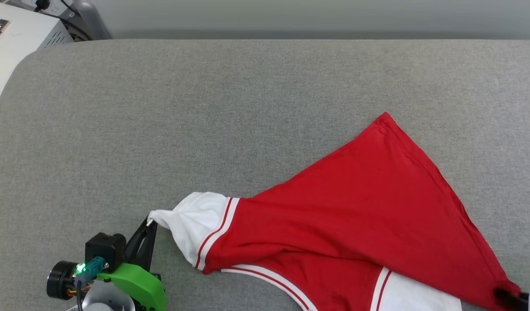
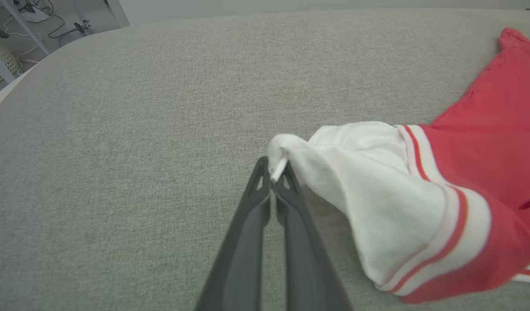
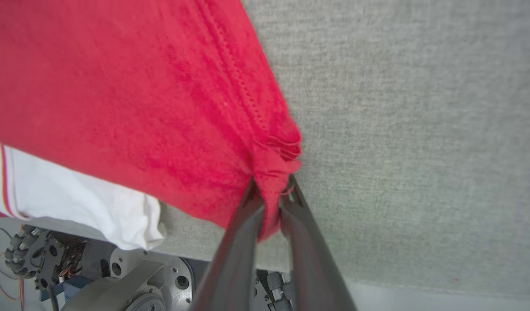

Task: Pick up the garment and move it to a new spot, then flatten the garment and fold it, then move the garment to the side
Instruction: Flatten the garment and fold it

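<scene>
The garment point(image 1: 355, 203) is a red T-shirt with white sleeves and striped trim, stretched across the near right of the grey table with its plain red side up. My left gripper point(image 1: 149, 224) is shut on the tip of one white sleeve point(image 2: 377, 190), seen pinched between the fingertips point(image 2: 265, 177) in the left wrist view. At the lower right corner my right gripper point(image 1: 509, 297) is opening around a bunched red corner of the garment point(image 3: 273, 172). The other white sleeve point(image 3: 96, 207) hangs over the table's near edge. Lettering and number are hidden.
The grey fabric table point(image 1: 204, 108) stretches far to the left and back. A white box with cables point(image 1: 18, 39) stands beyond its far left corner. The robot's base and wheels point(image 3: 53, 268) show below the table's near edge.
</scene>
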Robot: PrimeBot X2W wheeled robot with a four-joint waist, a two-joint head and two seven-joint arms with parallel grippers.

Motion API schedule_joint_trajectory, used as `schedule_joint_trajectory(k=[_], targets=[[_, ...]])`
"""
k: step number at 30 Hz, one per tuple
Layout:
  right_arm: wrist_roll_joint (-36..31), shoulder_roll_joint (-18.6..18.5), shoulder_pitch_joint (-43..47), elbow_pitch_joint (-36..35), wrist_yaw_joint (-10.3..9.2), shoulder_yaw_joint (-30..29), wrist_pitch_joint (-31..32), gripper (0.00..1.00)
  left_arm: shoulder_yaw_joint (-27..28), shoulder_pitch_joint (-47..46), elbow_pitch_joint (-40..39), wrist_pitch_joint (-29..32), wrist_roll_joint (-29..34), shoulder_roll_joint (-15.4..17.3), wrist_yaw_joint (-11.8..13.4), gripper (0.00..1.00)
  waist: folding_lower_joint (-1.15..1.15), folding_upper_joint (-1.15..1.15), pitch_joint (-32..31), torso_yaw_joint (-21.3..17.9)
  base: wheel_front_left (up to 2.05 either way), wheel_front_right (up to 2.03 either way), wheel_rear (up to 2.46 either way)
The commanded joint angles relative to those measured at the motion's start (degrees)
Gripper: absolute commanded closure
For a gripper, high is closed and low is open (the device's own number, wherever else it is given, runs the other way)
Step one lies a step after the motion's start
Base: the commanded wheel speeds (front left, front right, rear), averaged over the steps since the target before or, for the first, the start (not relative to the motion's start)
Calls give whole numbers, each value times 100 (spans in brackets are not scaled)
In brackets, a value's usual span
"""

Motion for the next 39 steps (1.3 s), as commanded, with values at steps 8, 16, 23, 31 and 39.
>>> schedule_joint_trajectory(k=[8, 16, 23, 31, 39], targets=[[60, -208, -837, -981, -12, -661, -240, 0, -76, -9, -257, 74, 21, 22, 91, 100, 0, 0, 11, 155, 0, 0, 0], [-225, -697, -2627, -1332, -12, -15, 698, 0, -143, -252, -472, 121, 110, -13, 89, 100, 0, 0, 380, 448, 0, 0, 0], [-516, -810, -4395, -556, -12, 1379, 1953, 0, -269, -666, -512, 132, 238, -158, -7, 100, 0, 0, 784, 800, 0, 0, 0], [-660, -592, -5553, 635, -12, 2266, 2654, 0, -385, -1084, -463, 49, 360, -386, -114, 100, 0, 0, 1224, 1125, 0, 0, 0], [-731, -486, -5647, 1534, -12, 2969, 2505, 0, -418, -1338, -272, -59, 389, -528, -267, 100, 0, 0, 1535, 1267, 0, 0, 0]])
